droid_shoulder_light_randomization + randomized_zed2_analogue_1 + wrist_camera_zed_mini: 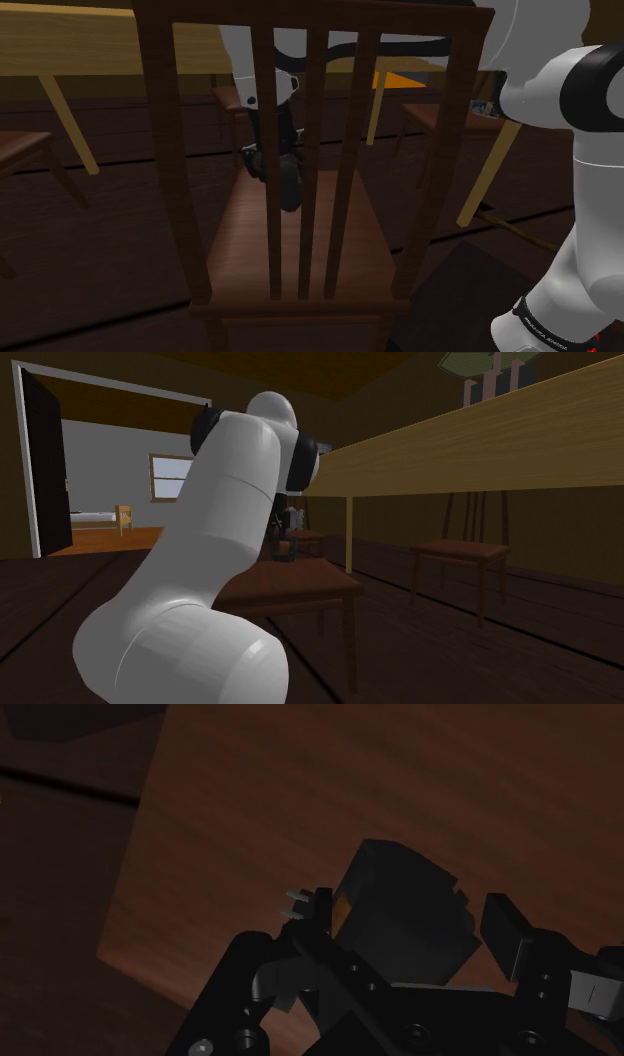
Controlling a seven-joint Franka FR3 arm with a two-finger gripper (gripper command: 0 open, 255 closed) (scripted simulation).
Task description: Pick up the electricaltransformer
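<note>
The electrical transformer (398, 899) is a small black block with two short metal prongs on one side. It sits between my gripper's (412, 922) two black fingers (322, 907), which stand open around it just above a brown wooden chair seat (300, 794). In the shoulder view the gripper (288, 188) hangs over the back part of the seat (300, 255), partly hidden by the chair's back slats. In the second exterior view the hand (285, 544) shows small beyond my white arm, above the same seat (300, 584).
The chair's tall slatted back (310, 130) stands between the shoulder camera and the gripper. A long light wooden table (480, 452) runs close beside it, with more chairs (462, 552) tucked under. The floor is dark wood.
</note>
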